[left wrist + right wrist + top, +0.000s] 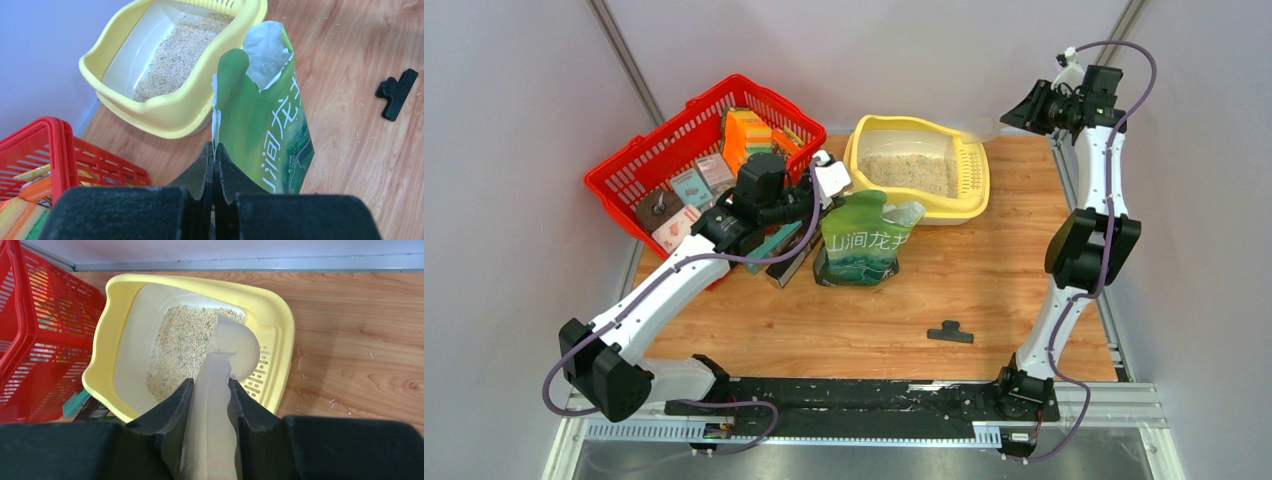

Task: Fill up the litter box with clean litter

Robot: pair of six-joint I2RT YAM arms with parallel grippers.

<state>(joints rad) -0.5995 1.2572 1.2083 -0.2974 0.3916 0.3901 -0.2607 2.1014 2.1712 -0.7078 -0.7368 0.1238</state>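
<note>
The pale yellow litter box (864, 150) stands at the back centre of the table, with beige-grey litter (911, 172) covering part of its white basin. The box rim also shows in the left wrist view (165, 107) and the right wrist view (270, 300), and the litter shows there too (185, 55) (180, 345). My left gripper (214, 150) is shut on the torn top edge of the upright green bag (265, 130), just in front of the box. My right gripper (210, 385) is shut on the handle of a translucent white scoop (237, 347), held above the box's perforated side.
A red mesh basket (694, 150) full of small packages stands at the back left, with dark boxes (779, 255) beside it under my left arm. A black clip (950, 332) lies on the wood near the front. Loose grains are scattered on the table.
</note>
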